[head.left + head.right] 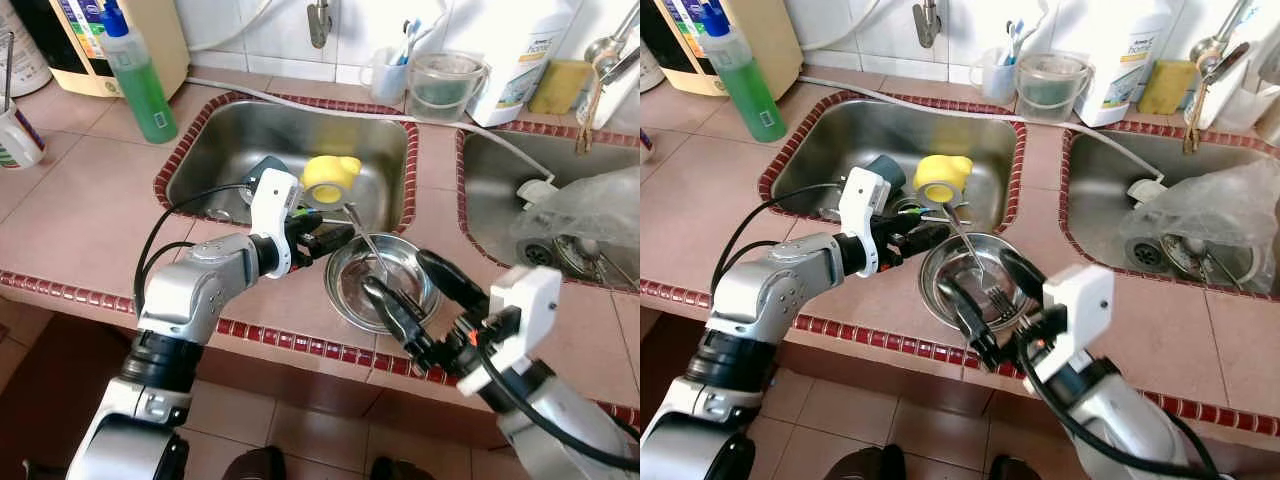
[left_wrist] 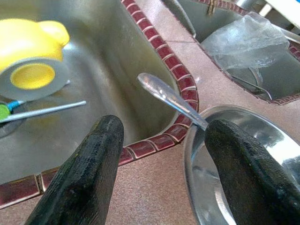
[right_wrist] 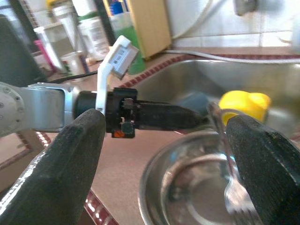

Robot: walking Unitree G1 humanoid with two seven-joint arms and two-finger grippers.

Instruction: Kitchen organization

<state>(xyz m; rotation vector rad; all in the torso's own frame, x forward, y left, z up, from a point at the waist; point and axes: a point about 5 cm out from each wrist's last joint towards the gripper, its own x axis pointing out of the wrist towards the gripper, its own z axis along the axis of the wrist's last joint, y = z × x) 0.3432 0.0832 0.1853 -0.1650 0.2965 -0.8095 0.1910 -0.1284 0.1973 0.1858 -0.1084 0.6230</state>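
Left eye: steel bowl point(image 1: 380, 285) on tabletop point(image 1: 90, 210), fork point(image 1: 368, 245) inside, between both grippers. Left wrist: left gripper point(image 2: 161, 154) jaws apart, fork handle between. Right wrist: right gripper point(image 3: 164, 159) jaws apart, tines visible.

I'm looking at a home kitchen: tiled counter point(image 1: 90, 200), double steel sink point(image 1: 240, 140), dish soap bottle point(image 1: 137, 80), toothbrush cup point(image 1: 388, 72).
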